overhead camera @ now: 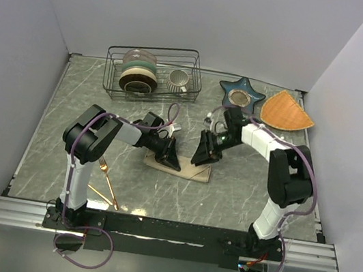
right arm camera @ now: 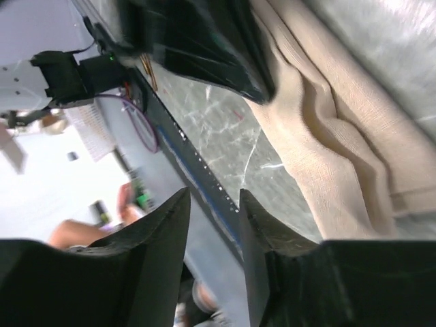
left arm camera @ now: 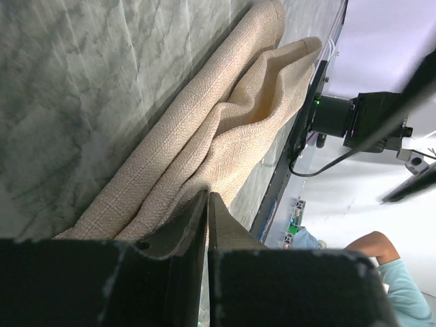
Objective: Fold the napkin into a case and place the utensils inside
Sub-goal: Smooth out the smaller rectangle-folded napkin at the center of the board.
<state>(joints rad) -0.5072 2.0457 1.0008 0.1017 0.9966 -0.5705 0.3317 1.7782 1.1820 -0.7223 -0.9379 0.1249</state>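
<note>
The beige napkin [overhead camera: 190, 170] lies mid-table, folded into a long narrow strip with rumpled layers; it also shows in the left wrist view [left arm camera: 225, 129] and the right wrist view [right arm camera: 327, 150]. My left gripper [overhead camera: 171, 159] is at its middle, jaws shut [left arm camera: 206, 197] with a ridge of the cloth running into the tips. My right gripper [overhead camera: 203, 155] hovers over the strip's right part, open and empty [right arm camera: 212, 201], with the cloth off to one side of it. The gold fork [overhead camera: 107, 177] and gold spoon [overhead camera: 101, 195] lie crossed near the left arm's base.
A wire rack [overhead camera: 117, 64] with stacked dishes and a striped cup [overhead camera: 178, 80] stands at the back. A blue star-shaped dish [overhead camera: 241, 93] and an orange wedge mat [overhead camera: 287, 111] lie at the back right. White walls enclose the table.
</note>
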